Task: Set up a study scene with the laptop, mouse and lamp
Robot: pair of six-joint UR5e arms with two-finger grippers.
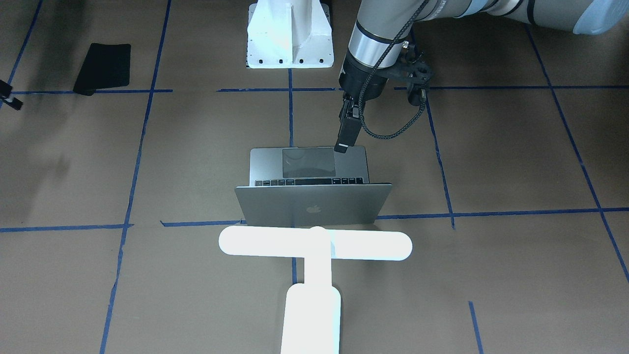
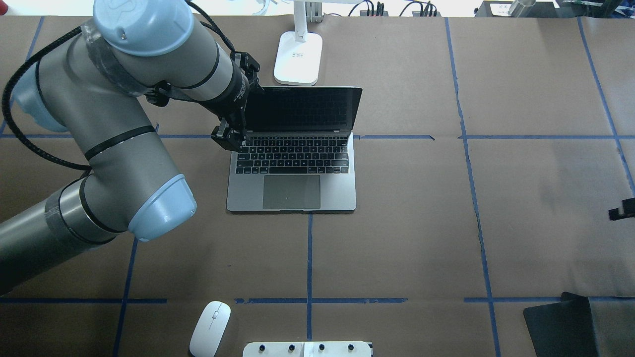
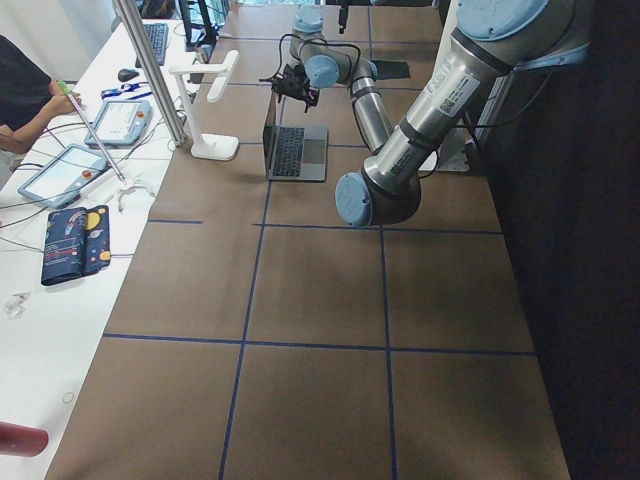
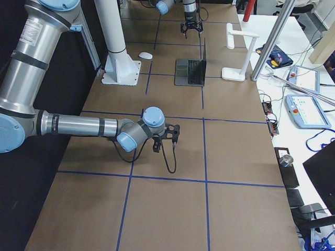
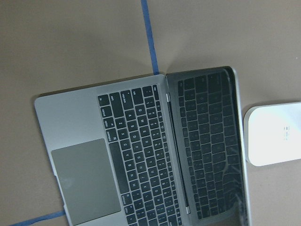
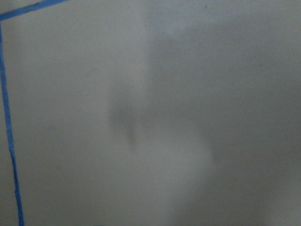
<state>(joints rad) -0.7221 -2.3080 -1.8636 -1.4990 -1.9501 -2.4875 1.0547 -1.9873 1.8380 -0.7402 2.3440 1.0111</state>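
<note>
While no container shows anywhere on the table point(image 2: 416, 238), we see the laptop point(image 2: 292, 168) standing open near its middle, dark screen upright and keyboard facing the robot's side. The lamp point(image 1: 314, 246) stands just beyond the laptop's lid, its glowing bar head by the lid's bottom edge in the front-facing view and its base point(image 2: 298, 59) resting close behind the screen in the overhead view. The left hand point(image 1: 342, 146) hangs over the laptop's left rear corner by the screen's hinge, fingers pointing down; its fingers are open with nothing between them, and the tip does not touch the palm rest. The mouse point(image 2: 210, 327) lies well apart from the laptop, at the table's near edge beside the white pedestal point(image 2: 307, 348). A black mouse pad point(image 2: 560, 325) lies at the near right corner, partly cut off. The right hand point(image 2: 621, 208) barely enters the overhead view at the right edge, well away from everything, and its fingers are open. Blue tape lines point(image 2: 309, 258) cross the brown covering.
</note>
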